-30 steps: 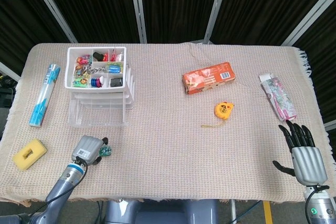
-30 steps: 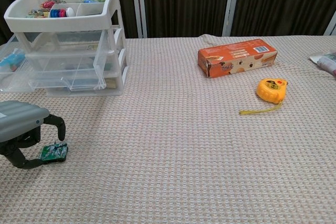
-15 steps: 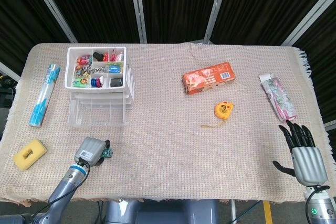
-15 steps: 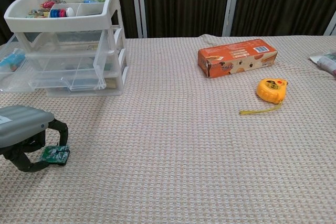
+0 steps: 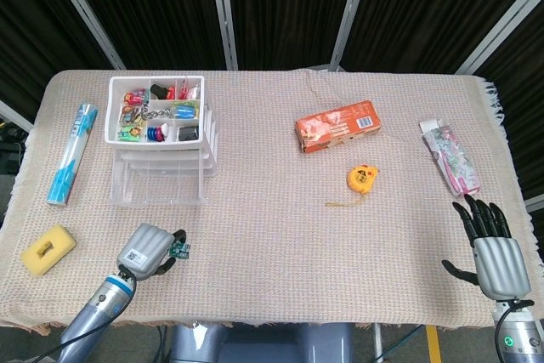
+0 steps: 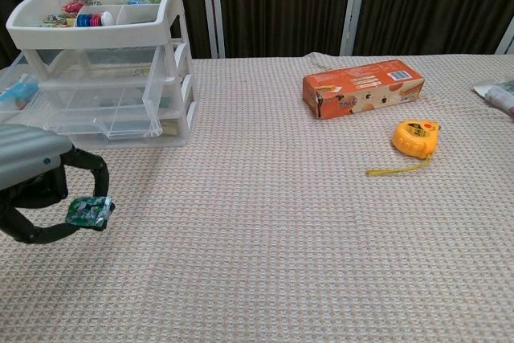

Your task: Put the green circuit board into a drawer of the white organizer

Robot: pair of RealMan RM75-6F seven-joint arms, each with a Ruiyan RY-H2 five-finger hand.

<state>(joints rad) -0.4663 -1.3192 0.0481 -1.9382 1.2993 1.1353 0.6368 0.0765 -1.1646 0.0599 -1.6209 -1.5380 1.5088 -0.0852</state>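
My left hand (image 5: 146, 251) (image 6: 36, 186) pinches the small green circuit board (image 6: 88, 211) (image 5: 180, 250) between thumb and finger, lifted a little off the cloth at the table's front left. The white organizer (image 5: 158, 178) (image 6: 112, 94) stands behind it at the back left, with clear drawers under a top tray of small colourful parts; one drawer is pulled well out at the front. My right hand (image 5: 493, 249) hovers at the front right edge, fingers spread, holding nothing; the chest view does not show it.
An orange box (image 5: 337, 125) (image 6: 362, 86) and a yellow tape measure (image 5: 361, 178) (image 6: 415, 137) lie right of centre. A yellow sponge (image 5: 48, 249) and a blue patterned roll (image 5: 70, 155) lie on the left side. A pink packet (image 5: 451, 157) lies at the far right.
My left hand closed on the circuit board and raised it off the cloth, shifting a little to the right. The right hand stayed still.
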